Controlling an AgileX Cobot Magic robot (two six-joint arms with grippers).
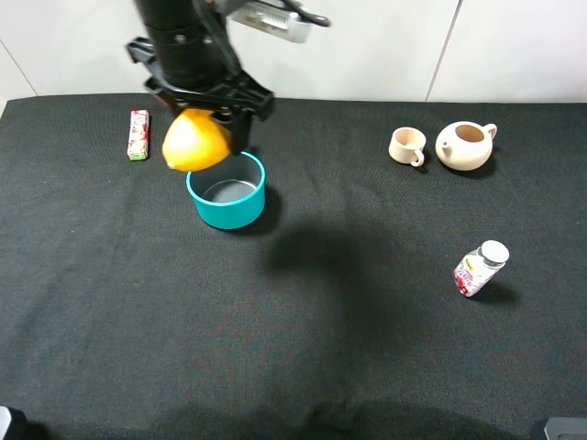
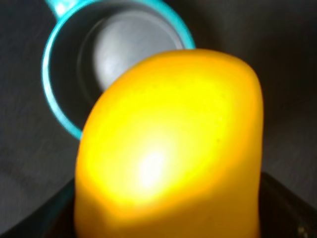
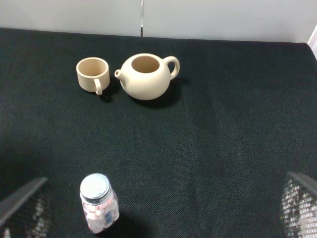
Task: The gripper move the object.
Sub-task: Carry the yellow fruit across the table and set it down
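My left gripper [image 1: 209, 108] is shut on the yellow-orange mango [image 1: 195, 140] and holds it in the air just above the back left rim of the teal pan [image 1: 227, 194]. In the left wrist view the mango [image 2: 168, 148] fills most of the picture, with the pan's teal rim [image 2: 48, 94] and grey inside behind it. The left fingers are mostly hidden by the fruit. My right gripper [image 3: 158, 213] is open and empty, its fingertips [image 3: 20, 201] wide apart at the picture's lower corners, over the table's right side.
A beige cup [image 1: 407, 146] and beige teapot [image 1: 465, 145] stand at the back right. A small white-capped bottle [image 1: 480, 268] stands on the right, close under the right gripper [image 3: 99, 203]. A red and green packet [image 1: 138, 135] lies at the back left.
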